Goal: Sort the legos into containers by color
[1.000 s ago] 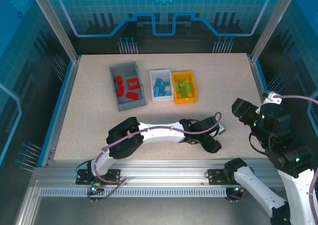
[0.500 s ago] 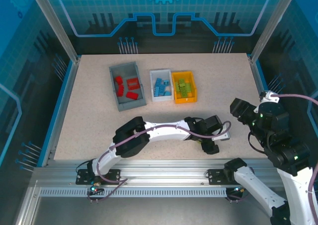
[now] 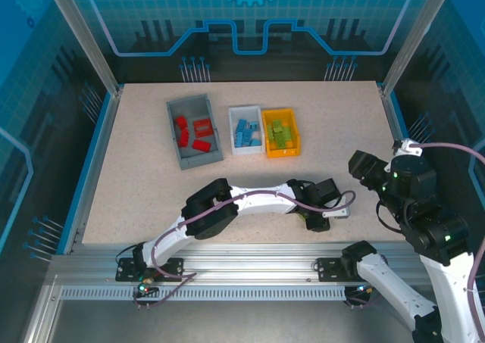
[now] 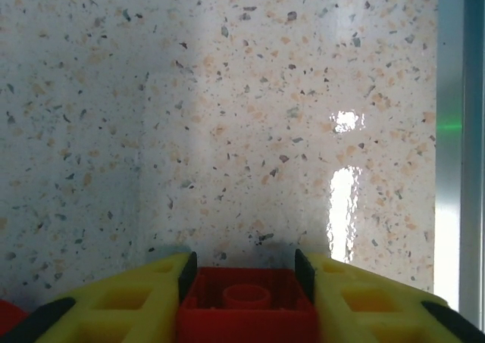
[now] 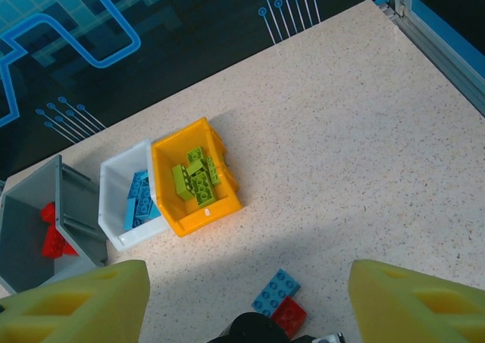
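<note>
Top cam: high behind arm bases (image 3: 151, 268), looks down on whole desk (image 3: 341, 123). Left wrist: close, grazing the desk. Right wrist: raised, overlooks bins (image 5: 212, 210), shared with top.

Grey bin (image 3: 173, 131), left of the white bin (image 3: 233, 135), holds red bricks (image 3: 201, 126). The white bin holds blue bricks (image 3: 244, 131). The yellow bin (image 3: 296, 138), touching its right side, holds green bricks (image 3: 279, 135). Well nearer than the white bin, a blue brick (image 5: 276, 291) touches a red brick (image 5: 290, 313) (studs up, loose on the desk).

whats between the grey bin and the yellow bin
The white bin, holding blue bricks, sits between them; the top view shows it.
</note>
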You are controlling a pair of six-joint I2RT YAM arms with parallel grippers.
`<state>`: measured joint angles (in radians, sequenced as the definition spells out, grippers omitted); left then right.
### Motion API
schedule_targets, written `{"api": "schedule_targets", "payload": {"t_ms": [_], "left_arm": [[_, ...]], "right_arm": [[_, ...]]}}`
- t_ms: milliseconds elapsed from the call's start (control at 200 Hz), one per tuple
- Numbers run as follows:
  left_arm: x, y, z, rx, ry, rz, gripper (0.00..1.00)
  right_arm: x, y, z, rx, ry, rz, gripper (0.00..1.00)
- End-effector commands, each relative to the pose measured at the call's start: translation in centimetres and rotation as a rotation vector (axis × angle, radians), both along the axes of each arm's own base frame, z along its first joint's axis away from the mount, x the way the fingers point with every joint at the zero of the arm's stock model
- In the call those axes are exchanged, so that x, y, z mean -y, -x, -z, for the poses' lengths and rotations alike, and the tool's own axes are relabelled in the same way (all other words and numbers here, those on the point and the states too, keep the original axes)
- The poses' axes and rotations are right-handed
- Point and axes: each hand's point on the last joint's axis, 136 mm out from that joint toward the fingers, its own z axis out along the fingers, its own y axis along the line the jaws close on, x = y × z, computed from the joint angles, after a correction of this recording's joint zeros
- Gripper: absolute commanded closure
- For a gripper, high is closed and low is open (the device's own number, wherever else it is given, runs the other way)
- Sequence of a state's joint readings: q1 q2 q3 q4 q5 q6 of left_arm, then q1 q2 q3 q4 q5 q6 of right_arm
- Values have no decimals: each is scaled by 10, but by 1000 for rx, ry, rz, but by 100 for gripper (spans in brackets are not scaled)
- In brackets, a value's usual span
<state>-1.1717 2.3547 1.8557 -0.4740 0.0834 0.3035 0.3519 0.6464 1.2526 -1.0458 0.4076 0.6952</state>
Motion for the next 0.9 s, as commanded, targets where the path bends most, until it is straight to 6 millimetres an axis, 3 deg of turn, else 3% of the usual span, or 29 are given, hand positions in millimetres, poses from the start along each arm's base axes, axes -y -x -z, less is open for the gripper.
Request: {"api": "schedule_targets", "payload": {"t_ms": [0, 100, 210, 290, 400, 545, 680, 775, 890], "left_arm": [[0, 1, 1, -10, 2, -4, 70], [3, -2, -15, 3, 47, -25, 76], [3, -11, -50, 24, 120, -89, 76], [-5, -25, -81, 14, 187, -171, 77], [-33, -48, -129, 6, 296, -311, 77], [-104, -90, -170, -19, 377, -554, 76], [-189, -130, -193, -41, 422, -797, 76], [-252, -157, -195, -22, 403, -967, 76], [-329, -190, -179, -23, 315, -1196, 75]], "right_arm": [[-1, -3, 1, 8, -15, 3, 29], [-2, -4, 2, 6, -11, -4, 29], [-5, -5, -1, 15, -4, -27, 29], [-10, -6, -9, 38, 2, -62, 29], [-24, -9, -26, 103, -3, -151, 29], [-58, -18, -41, 168, -31, -332, 28], [-98, -35, -27, 111, -76, -515, 29], [-129, -46, -13, 69, -126, -647, 30], [-164, -57, 15, -5, -50, -736, 31]]}}
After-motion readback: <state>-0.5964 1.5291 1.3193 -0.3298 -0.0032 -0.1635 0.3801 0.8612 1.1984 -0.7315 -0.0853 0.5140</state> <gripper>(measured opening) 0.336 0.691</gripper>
